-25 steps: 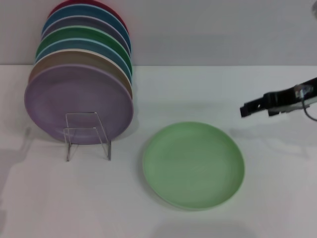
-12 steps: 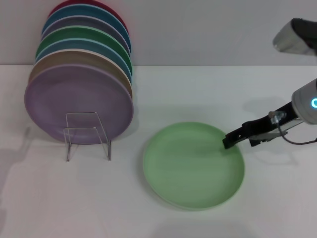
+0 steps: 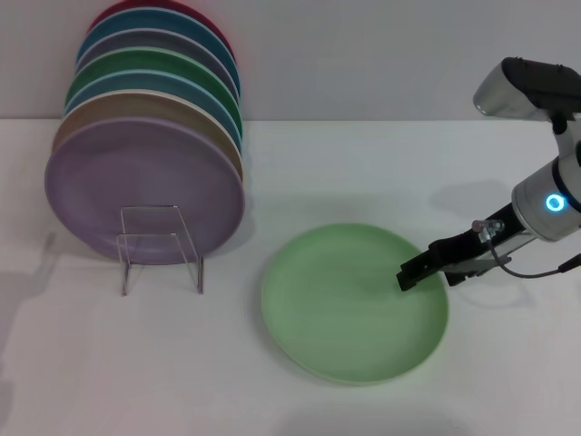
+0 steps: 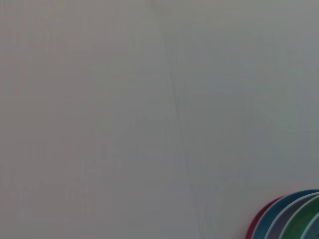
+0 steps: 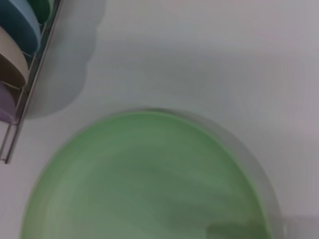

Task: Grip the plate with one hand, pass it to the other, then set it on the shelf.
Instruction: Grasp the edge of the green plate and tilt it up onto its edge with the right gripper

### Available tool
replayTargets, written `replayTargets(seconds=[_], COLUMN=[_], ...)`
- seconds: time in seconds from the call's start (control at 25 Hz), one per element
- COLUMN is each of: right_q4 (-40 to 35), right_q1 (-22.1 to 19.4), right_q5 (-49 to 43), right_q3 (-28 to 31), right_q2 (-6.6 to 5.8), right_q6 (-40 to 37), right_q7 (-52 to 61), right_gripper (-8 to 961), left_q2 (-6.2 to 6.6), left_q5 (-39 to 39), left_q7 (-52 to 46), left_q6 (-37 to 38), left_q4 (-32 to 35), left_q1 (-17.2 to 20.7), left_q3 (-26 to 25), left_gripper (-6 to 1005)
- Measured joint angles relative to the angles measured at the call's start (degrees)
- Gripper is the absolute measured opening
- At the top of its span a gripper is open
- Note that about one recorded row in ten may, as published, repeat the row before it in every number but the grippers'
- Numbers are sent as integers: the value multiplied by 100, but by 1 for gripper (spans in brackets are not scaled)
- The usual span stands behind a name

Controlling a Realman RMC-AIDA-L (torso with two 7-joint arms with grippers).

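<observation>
The pale mint-green plate [image 3: 349,304] lies flat on the white table, right of the rack; it fills the lower part of the right wrist view [image 5: 149,184]. My right gripper [image 3: 410,276], on the arm with the glowing blue ring, reaches in from the right, low over the plate's right rim, with its jaws open and empty. The metal plate rack [image 3: 162,245] stands at the left, holding a row of upright plates; its thin bars also show in the right wrist view [image 5: 30,94]. My left gripper is out of view.
Several plates stand in the rack, with a lilac-purple plate [image 3: 136,186] at the front and a darker green one [image 3: 154,68] behind. Their tops show in the left wrist view [image 4: 294,219] against a plain wall. White table [image 3: 381,173] surrounds the mint plate.
My right gripper has come in from the right edge, moving left and down, until its tip is over the plate's right rim. The plate and rack have not moved.
</observation>
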Motion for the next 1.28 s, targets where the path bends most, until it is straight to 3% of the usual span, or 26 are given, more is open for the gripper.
replayTargets(seconds=[0.72,1.16,1.28], right_q4=[-287,-386,-390], right_q1=[31,93,93], right_q5=[-6,-173,-177], right_q3=[-244,-304,-315], right_q2=[-4,4,6], right_q6=[-190,-280,-286], right_q7=[49,155,158], right_gripper=[827,780,712], left_q2=[0,0,1], left_q5=[0,0,0], left_q7=[37,37,37], left_q6=[-5,-5,-5], left_q4=[-21,-5,5], left_q1=[19,20,10], left_q3=[0,0,0], left_gripper=[807,807,807])
